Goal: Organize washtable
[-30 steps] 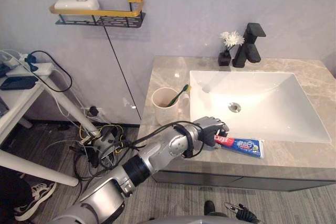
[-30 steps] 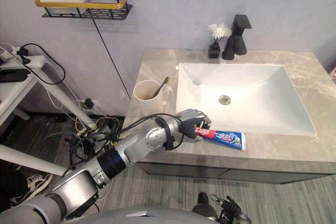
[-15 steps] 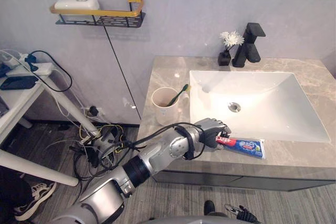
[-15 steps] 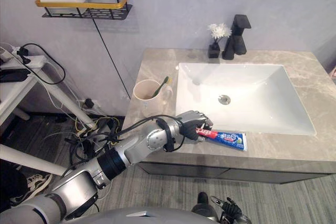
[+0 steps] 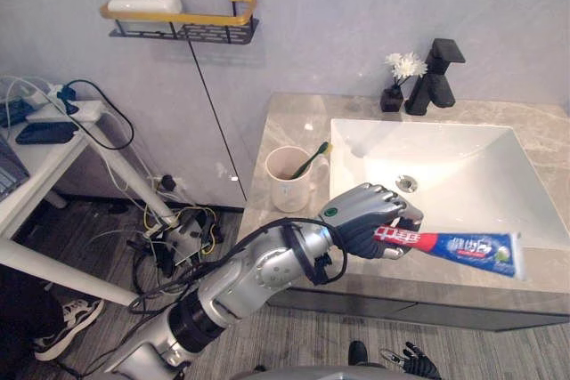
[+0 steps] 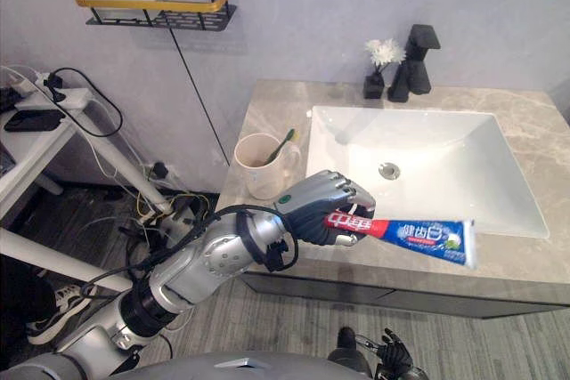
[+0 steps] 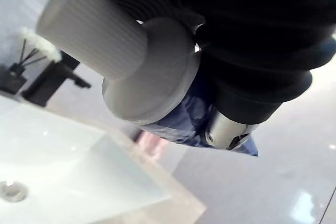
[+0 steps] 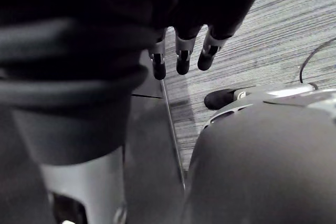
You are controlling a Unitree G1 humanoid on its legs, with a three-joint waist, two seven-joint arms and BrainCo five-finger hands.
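The cup (image 5: 290, 181) stands left of the sink (image 5: 445, 166). My left hand (image 5: 363, 220) is curled tight round the toothpaste tube (image 5: 468, 251) at its cap end, holding it level above the counter (image 5: 285, 122) front edge; my right hand (image 8: 181, 56) hangs loose-fingered over the floor (image 8: 262, 35).

countertop (image 5: 283, 124): polished stone | basin (image 5: 450, 143): glossy white ceramic | faucet (image 5: 440, 75): matt black

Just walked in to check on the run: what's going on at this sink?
The robot's left hand is curled round the cap end of a toothpaste tube, holding it roughly level over the front of the counter by the sink. A cup with a toothbrush stands left of the sink. The right hand hangs open over the floor.
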